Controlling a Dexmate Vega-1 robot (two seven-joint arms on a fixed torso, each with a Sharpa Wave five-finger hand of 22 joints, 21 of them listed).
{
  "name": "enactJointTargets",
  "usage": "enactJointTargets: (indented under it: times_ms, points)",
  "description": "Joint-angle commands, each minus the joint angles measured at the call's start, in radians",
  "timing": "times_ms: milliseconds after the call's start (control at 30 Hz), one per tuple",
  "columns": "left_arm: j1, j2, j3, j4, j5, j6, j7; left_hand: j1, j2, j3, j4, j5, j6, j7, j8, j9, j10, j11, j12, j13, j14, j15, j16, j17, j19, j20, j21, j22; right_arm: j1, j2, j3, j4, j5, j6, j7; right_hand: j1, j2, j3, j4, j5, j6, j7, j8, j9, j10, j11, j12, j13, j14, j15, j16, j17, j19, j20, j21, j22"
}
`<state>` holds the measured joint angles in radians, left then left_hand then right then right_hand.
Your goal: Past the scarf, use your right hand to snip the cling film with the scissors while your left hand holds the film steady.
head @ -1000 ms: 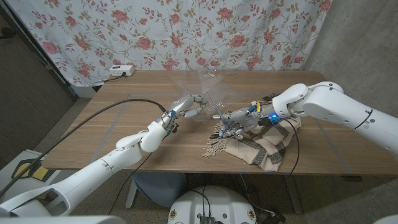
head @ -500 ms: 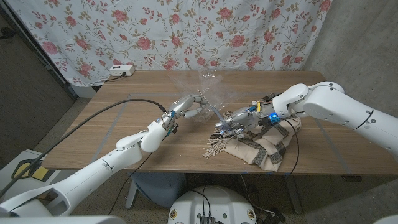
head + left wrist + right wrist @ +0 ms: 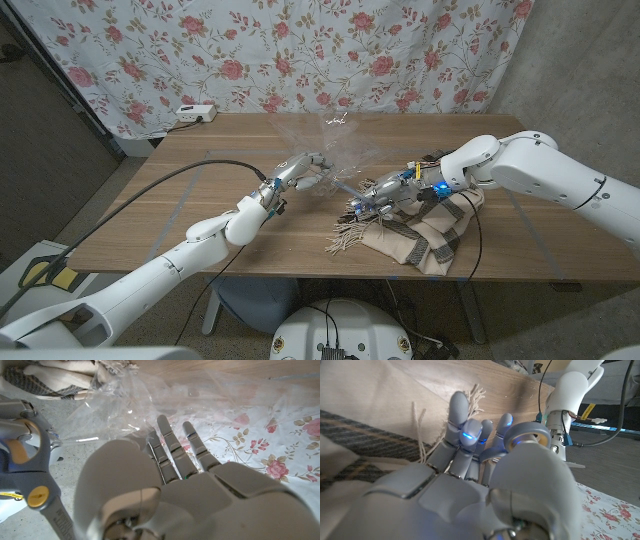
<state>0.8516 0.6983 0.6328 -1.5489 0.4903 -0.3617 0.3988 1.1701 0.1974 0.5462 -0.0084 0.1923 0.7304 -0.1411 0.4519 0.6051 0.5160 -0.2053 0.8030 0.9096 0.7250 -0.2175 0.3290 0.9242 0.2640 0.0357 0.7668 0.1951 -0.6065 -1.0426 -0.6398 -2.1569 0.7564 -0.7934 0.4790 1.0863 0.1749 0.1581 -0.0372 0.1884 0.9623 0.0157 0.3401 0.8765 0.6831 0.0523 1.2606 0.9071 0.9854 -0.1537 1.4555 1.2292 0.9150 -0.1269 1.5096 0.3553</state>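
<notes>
In the head view a crumpled sheet of clear cling film (image 3: 343, 143) stands up from the table's middle, past the scarf. My left hand (image 3: 303, 171) holds the film's lower left edge. My right hand (image 3: 388, 190) hovers over the fringed end of the beige plaid scarf (image 3: 418, 228) and grips the scissors (image 3: 349, 188), blades pointing left at the film's base, close to the left hand. The left wrist view has my left hand (image 3: 165, 490) with the cling film (image 3: 125, 405) across its fingertips. My right hand (image 3: 470, 475) is curled above the scarf (image 3: 365, 435) in the right wrist view.
The wooden table (image 3: 190, 205) has open surface on its left half. A white power strip (image 3: 194, 114) lies at the back left edge. A floral curtain (image 3: 260, 50) hangs behind. A black cable (image 3: 190, 170) loops along my left arm.
The scissor blades pointed steeply up toward the film a second ago; they have since dropped to lie lower, pointing left at the film's base. My left hand has stayed put on the film.
</notes>
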Motion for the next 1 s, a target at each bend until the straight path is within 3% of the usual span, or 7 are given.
enactJointTargets:
  times_ms: [33,433,1000]
  points:
    - [0.022,0.008,-0.021,-0.019,-0.004,0.019,0.029,-0.008,-0.002,0.002,-0.004,0.002,0.003,-0.001,0.007,0.004,0.005,-0.001,0.005,0.001,0.006,-0.008,-0.003,0.003,0.0,0.0,0.011,0.002,-0.04,-0.014,0.037,-0.009,0.035,0.033,-0.031,-0.014,0.002,0.021,0.002,-0.005,0.01,0.0,0.005,0.001,0.127,-0.122,-0.006,0.002,0.008,-0.057,-0.001,0.003,-0.006,-0.091,0.011,0.004]
    - [0.065,0.028,-0.059,-0.03,-0.02,0.008,0.085,-0.011,-0.002,0.001,-0.005,0.001,0.002,-0.001,0.006,0.004,0.004,-0.001,0.006,0.003,0.007,-0.008,-0.008,0.004,-0.002,0.0,0.016,0.002,-0.086,-0.011,0.079,-0.029,0.093,0.049,-0.091,-0.024,-0.003,0.046,0.005,-0.006,0.01,-0.002,0.008,0.001,0.129,-0.123,-0.012,0.012,0.009,-0.057,-0.004,0.004,-0.007,-0.091,0.012,0.002]
    - [0.088,-0.001,-0.09,0.002,-0.04,-0.033,0.173,-0.011,-0.002,0.001,-0.008,0.0,0.001,0.002,0.003,0.0,0.005,0.0,0.005,0.0,0.007,-0.007,-0.012,0.009,-0.005,-0.001,0.023,0.001,-0.14,-0.027,0.166,-0.05,0.179,0.091,-0.186,-0.036,-0.01,0.098,-0.002,-0.009,0.017,-0.005,0.021,0.002,0.137,-0.132,0.02,0.098,0.026,-0.058,0.004,0.007,-0.002,-0.091,0.032,0.028]
